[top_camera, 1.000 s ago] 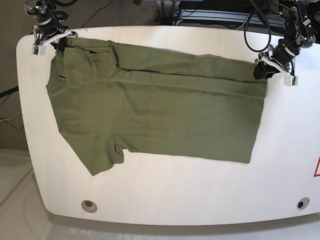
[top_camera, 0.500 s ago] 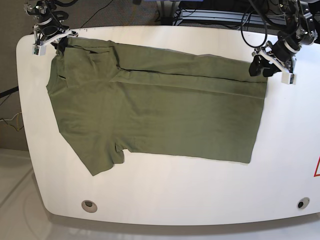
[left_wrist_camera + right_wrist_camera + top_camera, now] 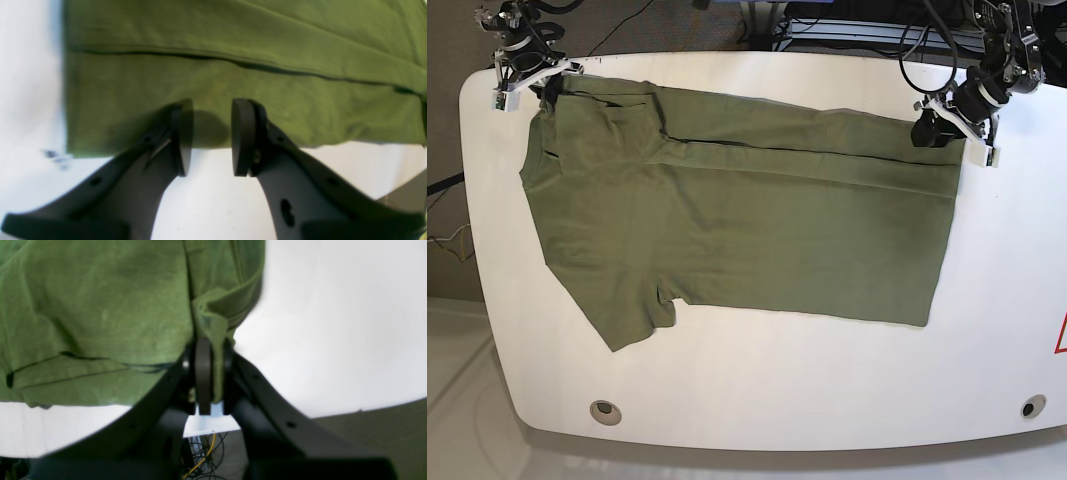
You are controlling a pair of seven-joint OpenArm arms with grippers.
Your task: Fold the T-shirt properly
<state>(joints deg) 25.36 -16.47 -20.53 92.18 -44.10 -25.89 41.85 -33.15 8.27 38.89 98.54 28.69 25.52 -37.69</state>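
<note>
Lying flat: the T-shirt [image 3: 737,220] spreads over the white table [image 3: 757,380], its far side folded inward.
Around: cables [image 3: 200,453] hang under the table edge beneath the right gripper [image 3: 208,373].
Right gripper: pinching a bunched shirt corner, cloth spreading ahead and to its left.
Left gripper [image 3: 208,136]: spread, empty, poised at the shirt's edge; cloth lies just ahead.

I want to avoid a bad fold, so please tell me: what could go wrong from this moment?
1. The left gripper stands with open jaws over the edge of the olive-green cloth T-shirt, gripping nothing; it may close on only one layer.
2. The right gripper pinches a bunched corner; pulling could wrinkle the shirt or drag it across the white table.
</note>
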